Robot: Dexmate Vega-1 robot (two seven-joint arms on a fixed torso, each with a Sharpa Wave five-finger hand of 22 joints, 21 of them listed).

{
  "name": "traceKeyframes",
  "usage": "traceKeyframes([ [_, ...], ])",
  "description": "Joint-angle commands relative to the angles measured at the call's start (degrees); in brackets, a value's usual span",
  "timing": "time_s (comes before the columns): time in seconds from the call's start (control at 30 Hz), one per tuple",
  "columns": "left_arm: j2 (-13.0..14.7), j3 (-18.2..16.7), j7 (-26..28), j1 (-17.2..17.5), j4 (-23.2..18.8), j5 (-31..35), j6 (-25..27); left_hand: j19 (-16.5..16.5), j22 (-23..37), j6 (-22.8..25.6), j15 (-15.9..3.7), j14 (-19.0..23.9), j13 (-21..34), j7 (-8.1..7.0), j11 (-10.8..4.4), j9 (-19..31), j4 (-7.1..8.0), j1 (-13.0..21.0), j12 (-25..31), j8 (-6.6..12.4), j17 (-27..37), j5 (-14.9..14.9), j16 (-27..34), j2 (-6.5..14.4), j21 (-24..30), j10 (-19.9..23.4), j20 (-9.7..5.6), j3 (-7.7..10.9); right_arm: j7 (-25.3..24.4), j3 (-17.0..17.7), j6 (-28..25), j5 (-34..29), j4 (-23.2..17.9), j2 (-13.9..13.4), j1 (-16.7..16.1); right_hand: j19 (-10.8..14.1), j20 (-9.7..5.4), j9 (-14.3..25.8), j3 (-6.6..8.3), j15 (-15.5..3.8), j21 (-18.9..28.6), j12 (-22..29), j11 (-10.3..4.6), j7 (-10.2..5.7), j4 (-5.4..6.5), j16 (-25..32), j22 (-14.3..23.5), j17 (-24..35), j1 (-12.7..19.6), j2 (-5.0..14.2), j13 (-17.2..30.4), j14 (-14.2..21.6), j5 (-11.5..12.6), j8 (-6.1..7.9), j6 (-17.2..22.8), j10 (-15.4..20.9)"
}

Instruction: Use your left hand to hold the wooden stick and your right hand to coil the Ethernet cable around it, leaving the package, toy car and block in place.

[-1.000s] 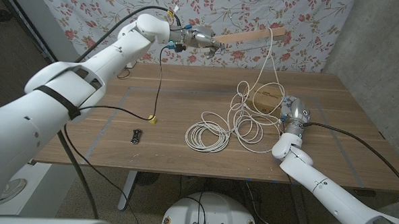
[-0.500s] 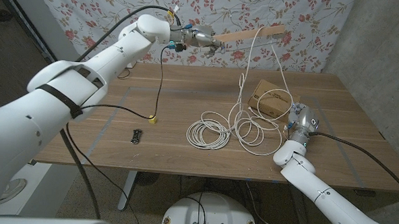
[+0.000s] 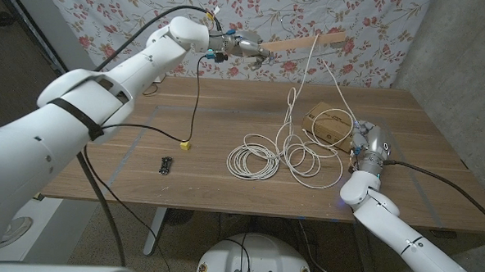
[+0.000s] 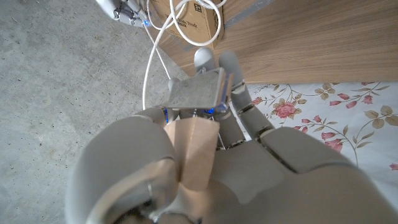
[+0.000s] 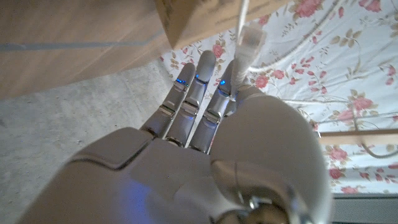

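Note:
High above the table's far edge my left hand [image 3: 241, 46] grips one end of the wooden stick [image 3: 304, 42], which points level towards the right. The left wrist view shows my left hand's fingers [image 4: 239, 93] wrapped round the stick [image 4: 196, 93]. The white Ethernet cable [image 3: 253, 163] hangs over the stick, drops to the table in loose loops and ends in a flat coil. One strand runs down to my right hand [image 3: 369, 143], just right of the package [image 3: 329, 123]. In the right wrist view the cable's plug [image 5: 250, 38] sits pinched at my right hand's fingertips [image 5: 227, 81].
A small yellow block [image 3: 185, 146] and a dark toy car [image 3: 167, 164] lie on the left half of the wooden table [image 3: 408, 110]. A black cable from my left arm dangles down to the block. A floral cloth hangs behind the table.
My right hand has moved only a little, still just right of the package, drawing its cable strand along. The left hand and stick have stayed still.

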Motion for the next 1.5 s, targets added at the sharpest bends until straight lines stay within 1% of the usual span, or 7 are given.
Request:
traceKeyframes([
  [0.03, -0.32, 0.64, -0.94, 0.01, -0.37, 0.36, 0.96, -0.15, 0.11, 0.1, -0.4, 0.19, 0.12, -0.22, -0.03, 0.06, -0.07, 0.16, 0.41, 0.51, 14.92, 0.27, 28.26, 0.64, 0.45, 0.56, 0.0, 0.48, 8.47, 5.66, 20.11, 1.73, -5.49, -5.05, -2.52, -0.03, -5.76, 0.16, 0.1, -5.58, 0.52, 0.06, 0.15, 3.48, 0.4, -0.2, 0.06, 0.28, 0.43, 0.88, 0.01, 0.41, 0.25, 0.19, 6.73, -0.35],
  [0.23, 1.84, 0.04, 0.24, 1.82, -5.71, 0.29, 3.32, -0.18, 0.12, -0.05, -0.41, 0.19, 0.12, -0.28, -0.03, 0.08, -0.09, 0.16, 0.41, 0.6, 14.91, 0.27, 28.33, 0.63, 0.49, 0.55, -0.03, 0.49, 17.3, 8.56, 27.28, 6.6, -4.43, -6.74, -2.59, -0.29, -5.65, 0.25, 0.08, -5.59, 0.66, 0.21, 0.05, 3.52, 0.48, -0.28, -0.03, 0.29, 0.54, 0.97, 0.18, 0.41, 0.22, 0.21, 6.69, -0.32],
  [0.4, 3.24, -0.02, 0.56, 2.72, -9.09, 0.5, 5.57, -0.18, 0.04, 0.02, -0.36, 0.14, 0.12, -0.12, -0.02, -0.15, -0.1, 0.16, 0.41, 0.58, 14.91, 0.26, 28.38, 0.64, 0.45, 0.55, -0.06, 0.5, 23.66, 10.1, 36.87, 12.13, -0.97, -5.5, -1.86, -0.5, -5.59, 0.39, 0.05, -5.59, 0.86, 0.18, 0.19, 3.77, 0.56, -0.36, -0.12, 0.31, 0.67, 1.04, 0.08, 0.4, 0.17, 0.24, 6.62, -0.37],
  [0.57, 3.64, 0.33, 0.25, 2.82, -10.56, 0.86, 6.88, -0.17, 0.07, 0.08, -0.26, 0.13, 0.12, -0.07, -0.02, -0.21, -0.12, 0.15, 0.41, 0.7, 14.91, 0.26, 28.45, 0.64, 0.51, 0.55, -0.03, 0.51, 34.67, 10.27, 51.16, 21.15, 5.11, -3.8, 1.42, -0.59, -5.59, 0.53, 0.0, -5.56, 1.07, 0.3, 0.3, 3.68, 0.65, -0.41, -0.2, 0.33, 0.74, 1.07, 0.19, 0.43, 0.11, 0.27, 6.58, -0.36],
  [0.73, 3.71, 0.89, 0.06, 2.74, -11.35, 1.51, 7.73, -0.19, 0.06, -0.01, -0.19, 0.14, 0.12, -0.14, -0.04, -0.2, -0.13, 0.15, 0.42, 0.76, 14.91, 0.26, 28.51, 0.64, 0.52, 0.57, -0.04, 0.52, 41.3, 11.06, 56.74, 23.97, 6.23, -3.56, 3.41, -0.69, -5.63, 0.68, -0.05, -5.55, 1.25, 0.54, 0.26, 3.75, 0.72, -0.44, -0.27, 0.36, 0.81, 1.11, 0.59, 0.47, 0.05, 0.32, 6.58, -0.45],
  [1.2, 3.68, 2.29, -1.11, 2.39, -12.6, 2.9, 9.4, -0.21, 0.05, 0.06, -0.24, 0.13, 0.12, 0.0, 0.1, -0.45, -0.16, 0.16, 0.43, 0.89, 14.9, 0.24, 28.64, 0.66, 0.58, 0.59, 0.06, 0.54, 44.77, 12.9, 52.84, 14.85, 1.49, -3.46, 7.52, -0.88, -5.86, 0.97, -0.23, -5.58, 1.86, 0.66, 0.21, 3.7, 0.91, -0.49, -0.46, 0.46, 1.03, 1.07, 0.59, 0.53, -0.13, 0.39, 6.73, -0.42],
  [1.5, 2.83, 3.09, -3.19, 1.53, -10.78, 2.94, 9.14, -0.17, 0.01, 0.03, -0.25, 0.07, 0.12, -0.09, 0.06, -0.65, -0.17, 0.17, 0.41, 0.95, 14.91, 0.22, 28.72, 0.65, 0.61, 0.52, 0.07, 0.55, 43.43, 10.47, 49.25, 7.77, 3.61, -0.79, 14.53, -1.02, -6.0, 1.02, -0.38, -5.6, 2.31, 0.67, 0.01, 3.56, 1.05, -0.54, -0.63, 0.5, 1.19, 1.02, 0.55, 0.57, -0.22, 0.28, 6.65, -0.54],
])
